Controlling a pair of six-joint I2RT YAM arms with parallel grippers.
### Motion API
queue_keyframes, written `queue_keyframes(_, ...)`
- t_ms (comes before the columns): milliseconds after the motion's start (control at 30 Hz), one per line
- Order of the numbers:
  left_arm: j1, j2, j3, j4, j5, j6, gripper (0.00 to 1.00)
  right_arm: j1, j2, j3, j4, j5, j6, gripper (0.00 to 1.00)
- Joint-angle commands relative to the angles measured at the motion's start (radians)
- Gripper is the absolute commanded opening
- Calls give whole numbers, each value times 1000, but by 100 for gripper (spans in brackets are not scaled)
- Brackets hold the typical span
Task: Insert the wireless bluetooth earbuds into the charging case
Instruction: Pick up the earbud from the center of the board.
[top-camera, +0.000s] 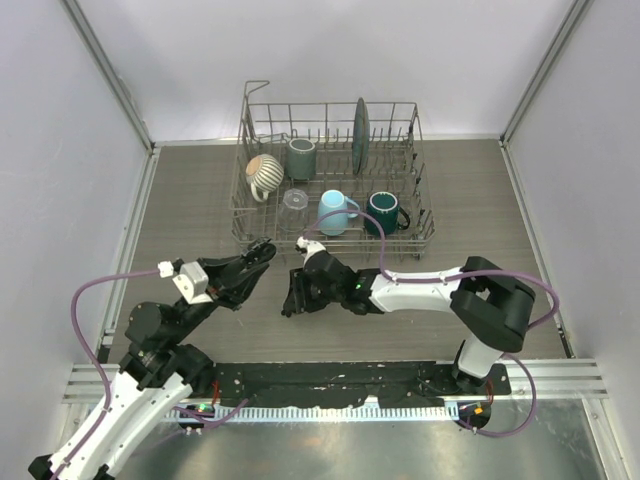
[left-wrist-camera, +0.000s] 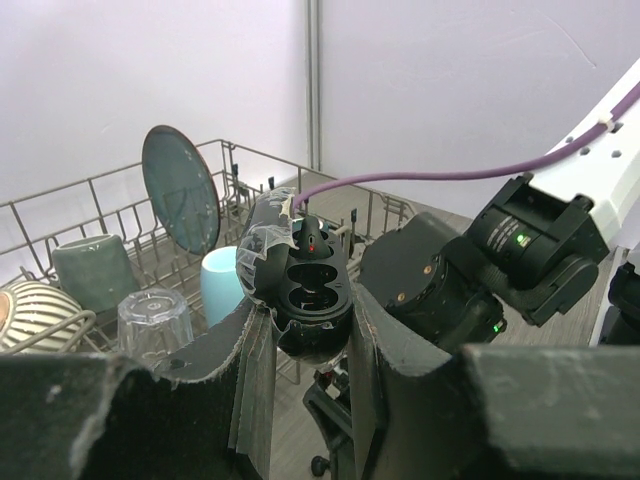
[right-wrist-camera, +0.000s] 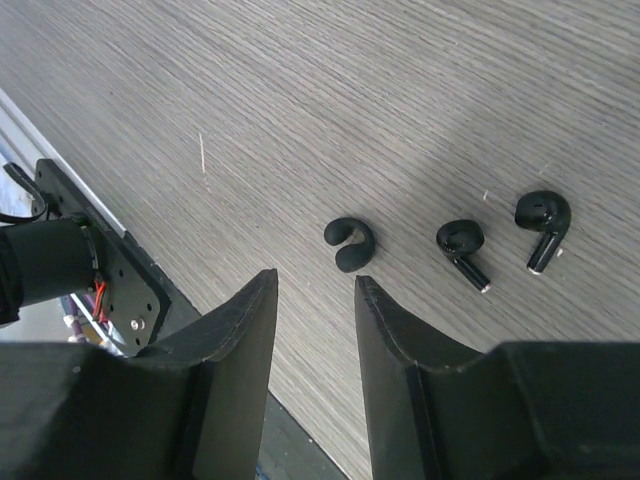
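**Case held ready, right arm lining up on a bud**

The table (top-camera: 480, 220) carries a dish rack (top-camera: 320, 104) at its far side, well apart from the work. Nearer the arms, the left gripper (left-wrist-camera: 310, 318) is clamped on the charging case (left-wrist-camera: 308, 290). The case is held off the table, open, and only one well shows empty. The right gripper (right-wrist-camera: 315, 290) hangs over bare wood with its fingers spread and nothing between them. Three of the earbuds lie on the table just beyond its tips. The curled bud (right-wrist-camera: 350, 243) is closest, a second bud (right-wrist-camera: 463, 245) lies beside it, and a third bud (right-wrist-camera: 541, 222) is furthest. A fourth is in the case.

The step in hand looks like the next pick. It would go best by easing forward until the curled bud sits between the fingers, then descending straight. The pinch should land gently across the rounded body rather than the thin stem, since so small and smooth a piece could squirt out sideways.
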Motion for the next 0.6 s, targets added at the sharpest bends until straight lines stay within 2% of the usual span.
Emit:
queue_keyframes(0,0,-17,42,5,-13,4,0,23,38,45,36,29,-28,42)
queue_keyframes(567,0,-31,37,-11,-15,1,0,44,122,85,31,117,-42,40)
